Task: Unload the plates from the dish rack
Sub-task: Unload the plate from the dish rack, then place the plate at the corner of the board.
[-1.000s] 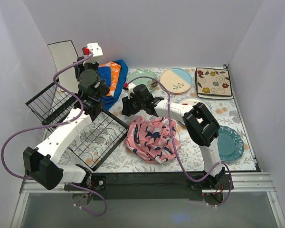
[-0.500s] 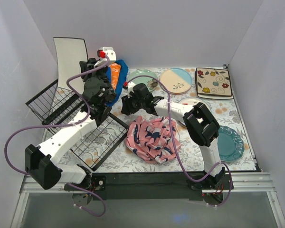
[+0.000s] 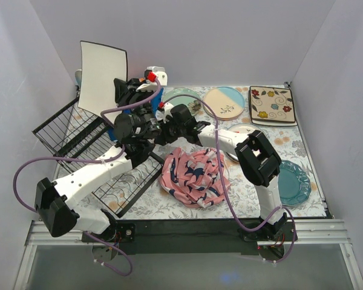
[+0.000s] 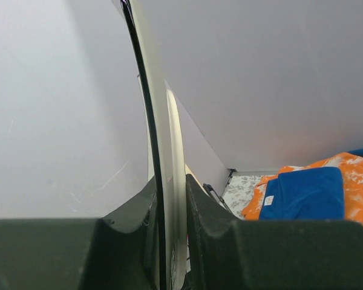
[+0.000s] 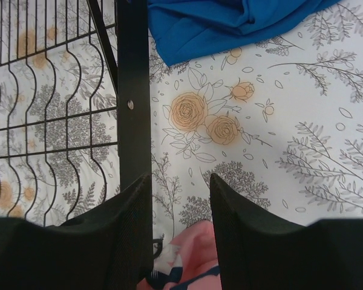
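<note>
My left gripper is shut on a pale squarish plate with a dark rim and holds it upright, high above the black wire dish rack. In the left wrist view the plate's edge stands pinched between my fingers. My right gripper is open and empty, low beside the rack's right side. In the right wrist view the rack's bar is at its left finger. The edge of another plate shows in the rack.
On the floral table lie a mint green plate, a cream-and-blue plate, a cream square flowered plate, a teal plate and a white plate under the right arm. A pink patterned cloth lies in the middle. Blue-orange cloths lie behind the rack.
My left gripper has lifted the pale plate up and to the right, out of the rack's back corner. The right arm has barely moved.
</note>
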Motion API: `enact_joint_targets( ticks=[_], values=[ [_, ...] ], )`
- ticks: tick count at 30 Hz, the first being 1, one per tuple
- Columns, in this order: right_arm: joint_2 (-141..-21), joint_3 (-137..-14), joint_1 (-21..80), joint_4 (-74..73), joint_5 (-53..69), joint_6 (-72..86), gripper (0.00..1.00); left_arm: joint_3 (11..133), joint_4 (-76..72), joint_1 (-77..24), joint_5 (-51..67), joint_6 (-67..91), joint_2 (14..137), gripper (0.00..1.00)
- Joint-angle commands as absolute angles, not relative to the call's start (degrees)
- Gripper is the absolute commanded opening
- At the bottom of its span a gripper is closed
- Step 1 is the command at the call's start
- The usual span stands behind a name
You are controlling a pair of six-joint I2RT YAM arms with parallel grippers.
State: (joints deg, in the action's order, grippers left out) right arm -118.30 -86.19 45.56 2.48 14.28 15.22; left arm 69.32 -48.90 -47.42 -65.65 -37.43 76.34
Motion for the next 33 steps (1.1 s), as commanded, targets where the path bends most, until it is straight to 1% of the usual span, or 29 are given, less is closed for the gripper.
enact_joint_targets(
  ticks=[1, 5, 6, 8, 11, 12, 14, 15, 16, 18, 21, 23, 24, 26, 27, 30, 33],
  values=[
    [-111.10, -84.56, 41.24, 2.55, 16.43, 18.89, 0.50, 73.56, -61.68, -51.67, -59.50, -50.34, 76.81, 0.00],
    [-105.93, -80.96, 33.77, 3.16, 21.17, 23.98, 0.50, 74.01, -64.50, -55.54, -57.84, -55.79, 79.01, 0.00],
    [-104.86, -80.08, 30.53, 3.51, 22.49, 25.65, 0.51, 73.92, -66.60, -57.29, -57.48, -57.29, 79.62, 0.00],
    [-101.62, -77.79, 27.35, 4.13, 23.20, 26.36, 0.52, 73.48, -70.12, -59.14, -55.82, -60.89, 81.64, 0.00],
    [-98.19, -76.56, 21.11, 4.57, 27.41, 27.42, 0.55, 71.11, -73.04, -62.66, -53.35, -64.60, 83.93, 0.00],
    [-97.56, -76.29, 17.61, 5.27, 30.64, 28.64, 0.56, 70.41, -71.82, -63.80, -53.18, -63.64, 84.54, 0.00],
    [-96.51, -76.20, 14.08, 6.24, 34.26, 29.62, 0.59, 69.70, -70.41, -64.68, -52.56, -60.92, 85.69, 0.00],
    [-96.24, -76.46, 10.84, 6.24, 37.67, 29.62, 0.60, 69.00, -67.53, -65.12, -52.38, -58.91, 85.95, 0.00],
    [-96.07, -76.64, 9.33, 6.15, 39.53, 29.71, 0.62, 67.34, -66.46, -65.30, -51.69, -56.10, 86.13, 0.00],
    [-95.54, -76.82, 4.86, 6.42, 45.66, 30.40, 0.65, 64.44, -66.62, -66.09, -48.27, -54.06, 86.40, 0.00],
    [-95.54, -77.16, 0.72, 7.56, 52.53, 32.08, 0.67, 59.25, -61.90, -67.06, -43.53, -46.52, 85.61, 0.00],
    [-96.32, -77.34, 0.53, 10.00, 56.32, 33.91, 0.70, 56.87, -57.59, -67.50, -42.02, -38.81, 85.52, 0.00],
    [-96.68, -77.34, 0.53, 11.32, 61.38, 34.71, 0.70, 55.73, -57.13, -67.59, -40.79, -37.02, 85.69, 0.00],
    [-98.60, -78.05, 0.53, 13.96, 65.29, 37.42, 0.72, 51.97, -61.23, -67.85, -40.26, -38.74, 86.83, 0.00],
    [-99.05, -78.05, 0.61, 14.41, 66.78, 38.22, 0.72, 50.81, -67.09, -67.76, -39.91, -39.98, 88.92, 0.00],
    [-100.19, -77.78, 0.61, 15.38, 69.33, 39.54, 0.72, 48.96, -71.00, -67.85, -39.72, -42.18, 91.92, 0.00],
    [-100.55, -77.34, 0.53, 16.34, 71.62, 41.83, 0.72, 48.26, -71.29, -68.38, -39.29, -41.49, 94.39, 0.00]
  ],
)
